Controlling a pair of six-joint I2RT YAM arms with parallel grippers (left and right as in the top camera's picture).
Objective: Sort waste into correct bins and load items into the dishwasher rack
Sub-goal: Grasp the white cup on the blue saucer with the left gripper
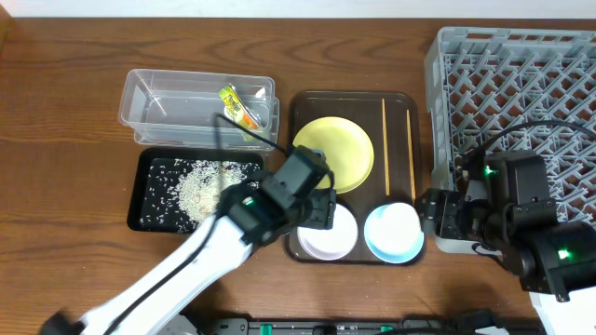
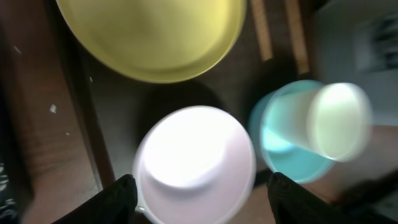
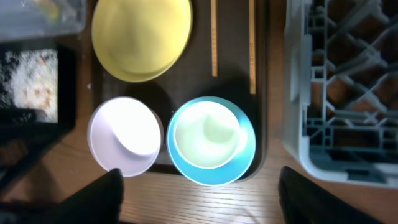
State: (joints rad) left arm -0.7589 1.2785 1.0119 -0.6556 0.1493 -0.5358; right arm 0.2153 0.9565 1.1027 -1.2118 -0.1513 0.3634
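My left gripper [image 1: 319, 207] [image 2: 202, 200] is open, one finger on each side of the white bowl [image 1: 328, 234] [image 2: 193, 158] on the brown tray. The small white cup [image 1: 396, 221] [image 3: 205, 132] sits inside the light blue bowl [image 1: 394, 244] [image 3: 245, 155]. My right gripper [image 1: 436, 214] [image 3: 202, 199] is open and empty, just in front of that bowl. The yellow plate [image 1: 335, 151] and two chopsticks [image 1: 384, 140] lie on the tray. The wrapper [image 1: 239, 107] lies in the clear tub [image 1: 154, 102]. Rice [image 1: 197, 186] lies in the black tray [image 1: 140, 191]. The dishwasher rack [image 1: 521, 93] stands at the right.
The brown serving tray [image 1: 298, 140] sits between the bins and the rack. The rack's near corner [image 3: 311, 149] is close to my right gripper. Bare wooden table [image 1: 56, 140] lies at the left and along the front edge.
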